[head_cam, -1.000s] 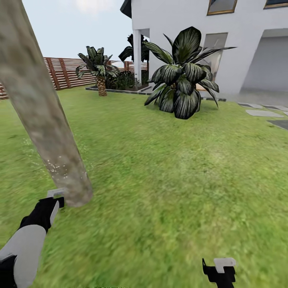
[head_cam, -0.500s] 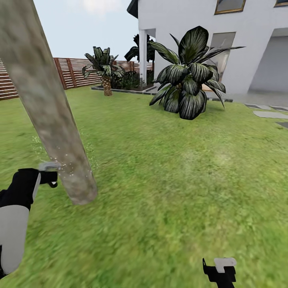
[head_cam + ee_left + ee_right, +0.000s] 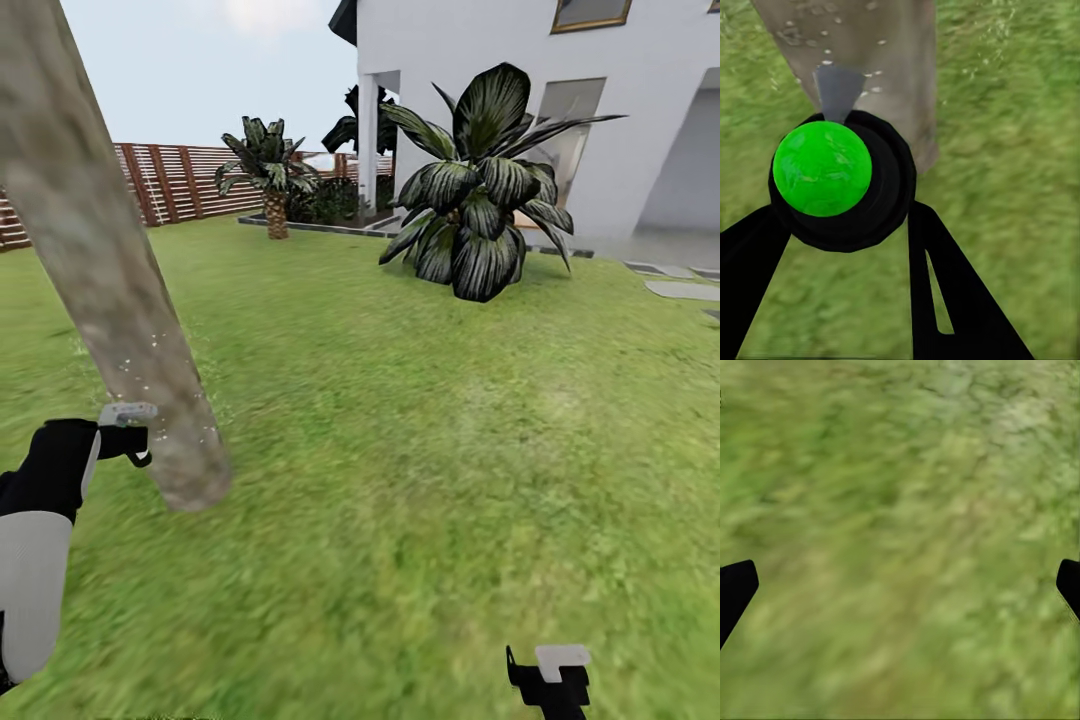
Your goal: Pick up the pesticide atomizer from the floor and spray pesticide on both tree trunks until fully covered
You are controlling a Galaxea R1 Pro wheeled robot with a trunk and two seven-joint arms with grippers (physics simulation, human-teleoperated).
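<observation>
A thick pale grey-brown tree trunk point(image 3: 105, 290) leans up the left of the head view, dotted with fine white pesticide specks point(image 3: 152, 385) low down. My left gripper point(image 3: 122, 438) is shut on the pesticide atomizer point(image 3: 128, 412), right beside the trunk a little above its base. In the left wrist view the atomizer point(image 3: 823, 169) is a bright green round body in a black ring between my black fingers point(image 3: 945, 285), its grey nozzle aimed at the speckled trunk point(image 3: 881, 60). My right gripper point(image 3: 550, 680) hangs open over the garden lawn point(image 3: 900, 510), holding nothing.
A large dark palm plant point(image 3: 480, 200) and a smaller palm point(image 3: 268, 170) stand ahead by the white house point(image 3: 450, 60). A brown slat fence point(image 3: 180, 180) runs along the back left. Paving slabs point(image 3: 680, 288) lie at far right. Open grass point(image 3: 420, 430) spreads between.
My left gripper has risen with the atomizer from the trunk's base to a little higher beside it. White specks now reach higher on the trunk. The view has panned slightly.
</observation>
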